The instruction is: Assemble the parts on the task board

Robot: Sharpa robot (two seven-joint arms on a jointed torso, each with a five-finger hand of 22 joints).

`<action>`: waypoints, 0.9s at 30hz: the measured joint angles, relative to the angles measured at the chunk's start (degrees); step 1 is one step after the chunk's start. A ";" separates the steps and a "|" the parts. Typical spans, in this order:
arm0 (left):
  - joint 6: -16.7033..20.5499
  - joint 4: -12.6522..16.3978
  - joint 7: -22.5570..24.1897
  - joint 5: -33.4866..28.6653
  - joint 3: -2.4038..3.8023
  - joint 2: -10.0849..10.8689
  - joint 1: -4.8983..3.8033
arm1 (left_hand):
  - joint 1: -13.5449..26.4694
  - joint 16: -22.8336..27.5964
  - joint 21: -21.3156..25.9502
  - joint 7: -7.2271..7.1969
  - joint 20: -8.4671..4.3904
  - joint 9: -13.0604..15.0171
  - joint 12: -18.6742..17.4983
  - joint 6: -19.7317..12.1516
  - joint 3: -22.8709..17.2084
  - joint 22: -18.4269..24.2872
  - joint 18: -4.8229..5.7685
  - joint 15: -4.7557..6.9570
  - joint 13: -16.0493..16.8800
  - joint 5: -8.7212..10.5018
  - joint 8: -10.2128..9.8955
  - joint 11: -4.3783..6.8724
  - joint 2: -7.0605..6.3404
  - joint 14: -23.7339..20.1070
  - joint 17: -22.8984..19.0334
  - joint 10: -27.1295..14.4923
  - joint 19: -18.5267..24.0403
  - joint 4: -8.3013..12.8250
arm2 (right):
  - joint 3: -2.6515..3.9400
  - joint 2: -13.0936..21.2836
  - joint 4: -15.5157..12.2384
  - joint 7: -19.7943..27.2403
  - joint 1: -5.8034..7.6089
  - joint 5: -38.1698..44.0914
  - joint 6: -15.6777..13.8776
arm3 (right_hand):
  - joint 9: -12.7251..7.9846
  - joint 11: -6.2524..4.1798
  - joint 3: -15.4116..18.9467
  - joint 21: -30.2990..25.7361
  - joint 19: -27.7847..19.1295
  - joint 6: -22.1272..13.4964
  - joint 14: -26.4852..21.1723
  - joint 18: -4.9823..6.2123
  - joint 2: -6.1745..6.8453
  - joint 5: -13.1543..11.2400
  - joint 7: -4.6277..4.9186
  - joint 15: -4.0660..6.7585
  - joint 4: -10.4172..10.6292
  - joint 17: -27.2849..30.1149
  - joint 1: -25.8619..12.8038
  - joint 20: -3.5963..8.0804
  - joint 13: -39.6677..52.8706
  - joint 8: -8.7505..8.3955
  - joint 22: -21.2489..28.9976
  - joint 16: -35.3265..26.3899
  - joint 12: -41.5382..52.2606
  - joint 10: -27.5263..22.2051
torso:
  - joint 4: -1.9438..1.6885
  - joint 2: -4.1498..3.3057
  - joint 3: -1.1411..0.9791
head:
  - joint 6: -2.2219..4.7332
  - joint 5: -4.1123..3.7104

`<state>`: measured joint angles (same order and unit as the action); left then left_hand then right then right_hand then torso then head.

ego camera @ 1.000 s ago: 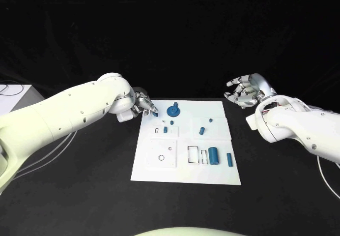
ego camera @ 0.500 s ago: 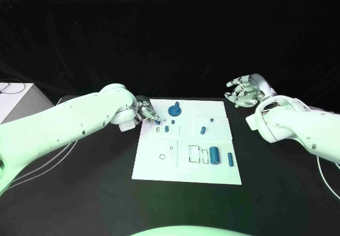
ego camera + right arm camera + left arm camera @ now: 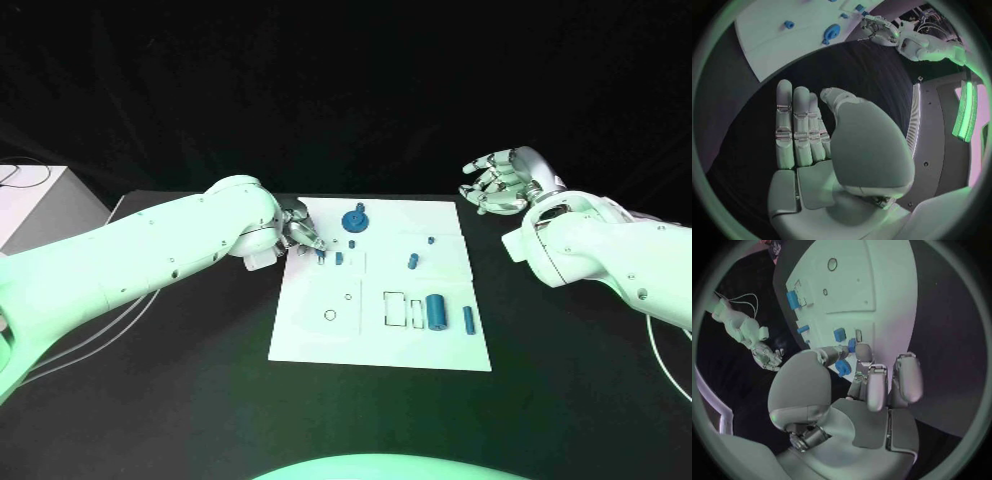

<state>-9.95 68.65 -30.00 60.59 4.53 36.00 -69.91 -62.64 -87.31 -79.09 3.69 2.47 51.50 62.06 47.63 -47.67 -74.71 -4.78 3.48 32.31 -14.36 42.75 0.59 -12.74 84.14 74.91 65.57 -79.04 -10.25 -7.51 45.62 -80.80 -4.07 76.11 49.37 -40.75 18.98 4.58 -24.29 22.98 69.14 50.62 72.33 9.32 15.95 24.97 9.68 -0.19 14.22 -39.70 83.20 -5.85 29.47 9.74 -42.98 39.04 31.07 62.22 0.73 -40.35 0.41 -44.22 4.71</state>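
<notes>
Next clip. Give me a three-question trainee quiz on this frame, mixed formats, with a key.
1. True or false: the silver right hand is holding a small blue part.
2. Multiple choice: the silver left hand is at which part of the white task board? A) near right corner B) far left corner C) middle of the near edge
3. Fill in: in the left wrist view, the left hand's fingertips pinch a small ____ part.

Key: 1. False: it is raised off the board's far right corner, fingers apart, holding nothing. 2. B. 3. Blue.
</notes>
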 measured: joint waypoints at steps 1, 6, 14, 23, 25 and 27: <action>-0.23 0.00 -0.01 0.09 0.00 0.02 0.01 | 0.00 0.00 0.00 0.00 0.00 0.01 0.00 0.00 0.00 0.00 0.00 0.00 0.00 0.00 0.00 0.00 0.00 0.00 0.00 0.00 0.00 0.00 | 0.00 0.02 -0.02 0.01 0.00 -0.08 0.00 | 0.00 0.00 0.06 0.00 0.00 -0.12 0.00 0.00 0.00 0.00 0.08 0.00 -0.06 0.00 0.00 0.00 -0.07 0.00 0.04 0.00 0.00 0.00 | -0.02 0.01 0.00 | -0.03 -0.02; -1.23 0.01 -0.03 0.47 0.00 0.06 0.05 | -0.01 0.00 0.00 0.00 0.00 0.02 0.00 0.00 0.00 -0.06 0.00 0.00 0.00 0.00 0.01 -0.01 0.01 0.00 0.00 0.00 0.00 0.00 | 0.00 0.05 -0.07 0.04 0.00 -0.30 0.00 | 0.00 0.00 0.16 -0.17 0.00 -0.27 0.00 0.00 0.00 0.00 0.13 0.00 -0.16 0.00 0.00 0.00 -0.32 0.00 0.15 -0.23 -0.16 0.00 | -0.06 0.05 0.02 | -0.27 -0.02; -2.69 0.08 -0.04 1.17 -0.18 0.08 0.05 | -0.10 0.00 0.00 0.00 0.00 0.06 0.00 0.00 0.00 -0.16 0.00 0.00 0.00 -0.22 0.00 -0.02 0.09 0.00 0.00 0.01 0.00 0.00 | 0.00 0.06 -0.02 0.12 0.01 -0.58 0.03 | -0.01 0.03 0.16 -0.23 0.00 -0.27 0.00 0.00 0.00 0.00 0.13 0.00 -0.15 0.00 0.00 0.00 -0.50 0.00 0.27 -0.45 -0.23 0.03 | -0.05 0.08 0.04 | -0.31 0.03; -3.06 0.14 -0.04 1.88 -0.29 -0.12 0.05 | -0.15 0.00 0.00 0.00 0.00 0.56 0.00 0.00 0.00 -0.16 0.00 0.00 0.00 -0.22 -0.02 -0.03 0.15 0.00 0.00 0.00 0.01 0.00 | 0.00 0.05 0.02 0.33 0.01 -0.99 0.17 | -0.02 0.10 0.18 -0.56 0.01 -0.28 0.01 -0.01 0.00 0.00 0.12 0.00 -0.17 0.00 0.00 0.00 -0.76 0.00 0.39 -0.76 -0.44 0.09 | -0.05 0.09 0.06 | -0.39 0.12; -3.06 0.09 -0.04 2.04 -0.33 -0.24 0.05 | -0.15 0.00 0.00 0.00 0.00 0.67 0.00 0.00 0.00 -0.15 0.00 -0.01 0.00 -0.21 -0.02 -0.04 0.15 0.00 0.00 0.00 0.00 0.00 | 0.00 0.04 0.02 0.39 0.01 -1.05 0.19 | -0.02 0.10 0.31 -0.56 -0.03 -0.28 0.01 -0.01 0.00 0.00 0.12 0.00 -0.31 0.00 0.00 -0.04 -0.84 0.00 0.44 -0.76 -0.44 0.09 | -0.04 0.09 0.05 | -0.44 0.15; -3.06 0.05 -0.02 2.14 -0.36 -0.33 0.05 | -0.15 0.00 0.00 0.00 0.00 0.70 0.00 0.00 0.00 -0.15 0.00 -0.01 0.00 -0.21 -0.02 -0.10 0.15 -0.01 0.00 0.07 0.00 0.00 | 0.00 0.04 0.02 0.43 0.01 -1.08 0.19 | -0.02 0.10 0.31 -0.56 -0.20 -0.28 0.01 -0.01 -0.01 0.00 0.12 0.00 -0.31 -0.01 0.00 -0.21 -0.85 0.00 0.47 -0.76 -0.44 0.09 | -0.02 0.09 0.05 | -0.47 0.15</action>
<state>-13.00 68.70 -30.02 62.73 4.17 35.67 -69.85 -62.79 -87.31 -79.08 3.69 2.47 52.19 62.06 47.63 -47.67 -74.86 -4.79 3.47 32.31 -14.57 42.72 0.49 -12.59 84.14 74.91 65.64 -79.03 -10.25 -7.51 45.66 -80.78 -3.64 76.12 48.29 -40.56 18.96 4.68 -23.98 22.42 68.94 50.34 72.34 9.32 15.94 24.97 9.80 -0.18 13.91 -39.71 83.20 -6.06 28.63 9.73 -42.51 38.28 30.64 62.31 0.71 -40.26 0.46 -44.69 4.86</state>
